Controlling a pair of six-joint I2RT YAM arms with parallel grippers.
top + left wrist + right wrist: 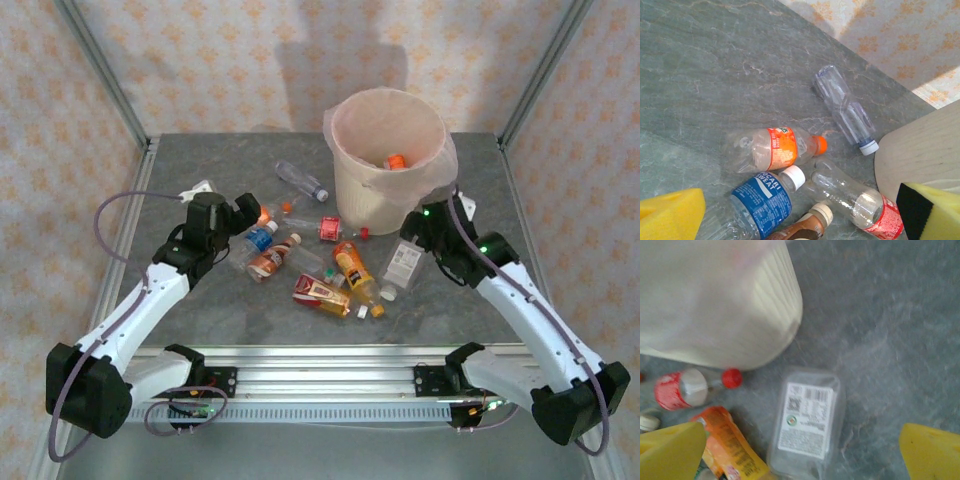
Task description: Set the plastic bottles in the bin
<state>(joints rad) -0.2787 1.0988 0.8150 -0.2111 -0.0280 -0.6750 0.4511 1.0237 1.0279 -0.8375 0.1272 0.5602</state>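
Left claw (pixel 800 215) and right claw (pixel 801 452) are both gaping wide, empty. The right one is hovering over the flat clear bottle (pixel 807 422) at lower centre, just beside the bin (pixel 715 300) at upper left. Best approach: dropping squarely, straddling its narrower width before squeezing.

On the blue-labelled bottle (pixel 762 202), white capitals are read as "OCARI" over "SWEAT"; whatever stands before the "O" is lost round the curve. On the clear flat bottle (pixel 807 415), a white label with square codes and lines of small print is seen, none of it legible. The print on the orange-labelled bottle (pixel 777 150) cannot be made out.
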